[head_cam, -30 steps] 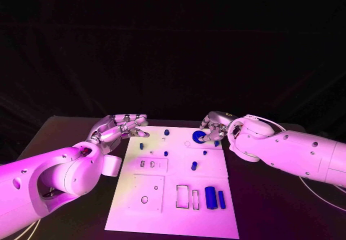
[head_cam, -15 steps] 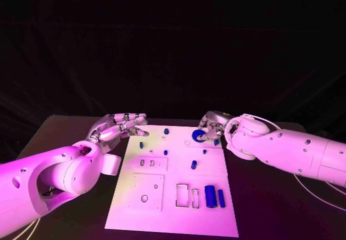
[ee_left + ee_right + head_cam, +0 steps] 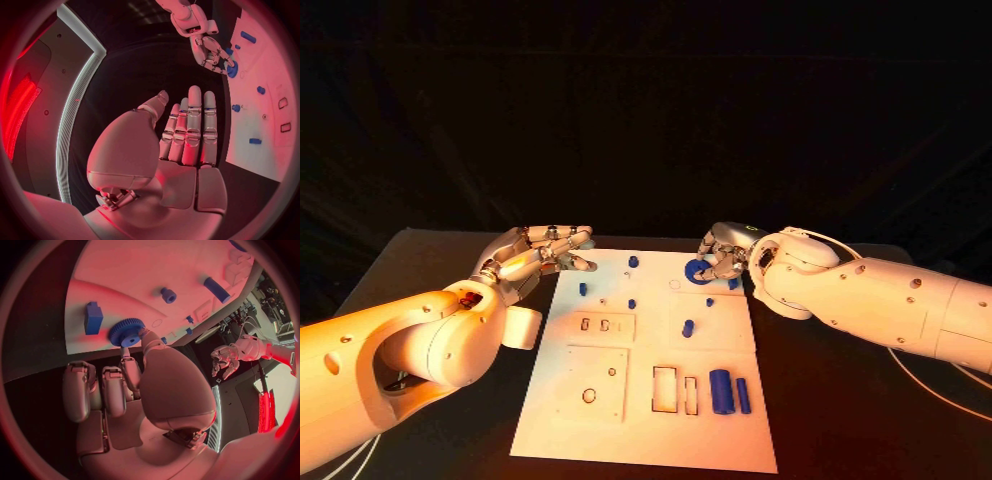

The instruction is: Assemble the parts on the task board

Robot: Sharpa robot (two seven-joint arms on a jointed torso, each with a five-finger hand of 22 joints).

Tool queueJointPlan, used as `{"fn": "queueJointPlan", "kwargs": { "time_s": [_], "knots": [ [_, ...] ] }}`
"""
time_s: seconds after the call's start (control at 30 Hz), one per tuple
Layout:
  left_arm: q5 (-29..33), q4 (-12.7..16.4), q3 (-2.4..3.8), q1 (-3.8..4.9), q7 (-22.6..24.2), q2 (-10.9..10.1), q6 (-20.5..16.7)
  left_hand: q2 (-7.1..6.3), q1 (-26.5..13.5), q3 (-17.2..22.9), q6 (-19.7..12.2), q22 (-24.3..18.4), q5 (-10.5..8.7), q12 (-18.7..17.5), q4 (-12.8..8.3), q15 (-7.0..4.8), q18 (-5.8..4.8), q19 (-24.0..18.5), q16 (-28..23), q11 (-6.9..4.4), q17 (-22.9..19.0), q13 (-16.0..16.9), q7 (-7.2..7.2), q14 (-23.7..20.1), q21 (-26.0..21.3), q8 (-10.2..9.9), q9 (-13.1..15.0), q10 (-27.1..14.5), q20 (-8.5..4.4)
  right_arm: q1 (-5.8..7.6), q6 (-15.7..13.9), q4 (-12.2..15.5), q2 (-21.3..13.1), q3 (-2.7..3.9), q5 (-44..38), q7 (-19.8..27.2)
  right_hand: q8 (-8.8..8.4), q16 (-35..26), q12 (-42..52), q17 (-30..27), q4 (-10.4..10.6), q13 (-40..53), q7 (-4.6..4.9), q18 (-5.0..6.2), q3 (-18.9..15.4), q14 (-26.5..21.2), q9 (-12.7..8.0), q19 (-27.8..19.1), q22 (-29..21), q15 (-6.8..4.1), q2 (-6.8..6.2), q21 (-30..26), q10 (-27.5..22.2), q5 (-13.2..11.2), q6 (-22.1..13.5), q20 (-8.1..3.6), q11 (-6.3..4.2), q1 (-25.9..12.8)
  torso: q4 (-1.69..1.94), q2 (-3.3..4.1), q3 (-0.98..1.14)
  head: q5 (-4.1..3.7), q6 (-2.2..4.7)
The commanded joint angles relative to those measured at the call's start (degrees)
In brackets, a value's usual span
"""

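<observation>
The right hand [image 3: 723, 256] pinches a blue gear [image 3: 695, 270] at the far end of the task board [image 3: 646, 420]. The left hand [image 3: 538, 255] hovers beside the board's far left corner, empty, fingers straight and side by side.

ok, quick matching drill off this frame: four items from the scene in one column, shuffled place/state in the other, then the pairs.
Items
1. blue gear
2. left hand
3. large blue cylinder
4. rectangular cutouts

Place or state
A. lies on the task board near its front right part
B. beside the board's far left corner, fingers holding nothing
C. held in the fingers of the right hand at the board's far right
D. open slots just left of the large cylinder

Pairs: 1-C, 2-B, 3-A, 4-D
</observation>
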Motion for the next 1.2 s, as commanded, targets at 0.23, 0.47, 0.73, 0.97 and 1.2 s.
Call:
{"fn": "queueJointPlan", "kwargs": {
  "time_s": [0.23, 0.47, 0.73, 0.97, 1.2],
  "knots": [
    [0.1, 0.0, 0.04, 0.06, 0.1, 0.0, 0.9, 0.55, 0.1, 0.5, 0.2, 0.1, 0.08, -0.4, 0.0, 0.09, 1.04, -0.3, 0.2, 0.21, 0.1, 0.1, 0.30, -0.6, 0.3, -0.2, 0.0, 0.3, 0.03, -0.07, 1.6, 0.1, -0.1, -0.01, -0.9, 0.3, 0.23, 0.4, 0.3, 10.7, 0.0, 0.5, 0.03, -0.56, 0.3, 5.1, 0.1, 0.5, 4.9, 0.20, 0.09, 0.3, 0.3, 0.2, 0.4, -0.11, 0.00, 0.5, 0.10, 0.05, -0.01, -0.14, -0.07],
    [0.1, 0.0, 0.04, 0.06, 0.0, 0.0, 0.8, 0.56, 0.1, 0.5, 0.2, 0.1, 0.07, -0.4, 0.0, 0.11, 1.04, -0.3, 0.2, 0.23, 0.1, 0.1, 0.32, -0.6, 0.3, -0.3, 0.0, 0.2, 0.03, -0.08, 1.8, 0.0, -0.2, -0.01, -1.3, 0.3, 0.11, 0.4, 0.0, 10.8, -0.2, 0.3, 0.07, -0.55, 0.3, 5.1, 0.0, 0.4, 4.9, 0.19, -0.12, 0.3, 0.0, 0.2, 0.1, -0.13, 0.02, 0.6, 0.08, 0.04, -0.01, -0.08, -0.05],
    [0.1, 0.0, 0.04, 0.06, -0.1, 0.0, 0.8, 0.56, 0.1, 0.5, 0.2, 0.1, 0.07, -0.5, 0.0, 0.14, 1.04, -0.4, 0.3, 0.28, 0.2, 0.1, 0.37, -0.7, 0.4, -0.4, 0.0, 0.2, 0.05, -0.08, 2.5, -0.1, -0.4, -0.01, -1.6, 0.5, 0.11, 0.5, 0.1, 10.9, -0.6, 0.4, 0.19, -0.59, 0.7, 5.1, -0.1, 0.5, 5.0, 0.26, -0.13, 0.4, -0.2, 2.0, -0.3, -0.12, 0.10, 1.3, 0.14, 0.05, -0.01, -0.20, -0.18],
    [0.1, 0.0, 0.04, 0.06, -0.2, -0.1, 0.7, 0.56, 0.1, 0.5, 0.2, 0.1, 0.07, -0.5, 0.0, 0.14, 1.04, -0.4, 0.3, 0.28, 0.2, 0.1, 0.37, -0.7, 0.4, -0.4, 0.0, 0.2, 0.05, -0.08, 3.0, 0.0, -0.6, -0.01, -1.6, 0.6, 0.34, 0.5, 0.2, 11.1, -0.7, 0.7, 0.21, -0.62, 1.3, 5.1, -0.1, 0.6, 5.3, 0.27, -0.01, 0.4, -0.2, 4.3, -0.2, -0.10, 0.10, 1.5, 0.12, 0.05, -0.01, -0.22, -0.26],
    [0.1, 0.0, 0.04, 0.06, -0.3, -0.1, 0.7, 0.56, 0.1, 0.5, 0.2, 0.1, 0.07, -0.5, 0.0, 0.14, 1.04, -0.4, 0.3, 0.28, 0.2, 0.1, 0.37, -0.7, 0.4, -0.4, 0.0, 0.2, 0.05, -0.09, 2.3, 0.0, -0.4, -0.01, -0.8, 1.1, 1.42, 0.7, 1.1, 11.4, -1.1, 1.6, -0.47, -0.73, 4.0, 5.2, 0.4, 0.9, 5.9, -0.19, 1.82, 0.9, 0.5, 3.7, 2.3, -0.42, -0.52, 2.7, 0.19, 0.05, -0.05, -0.36, -0.31]
  ]
}}
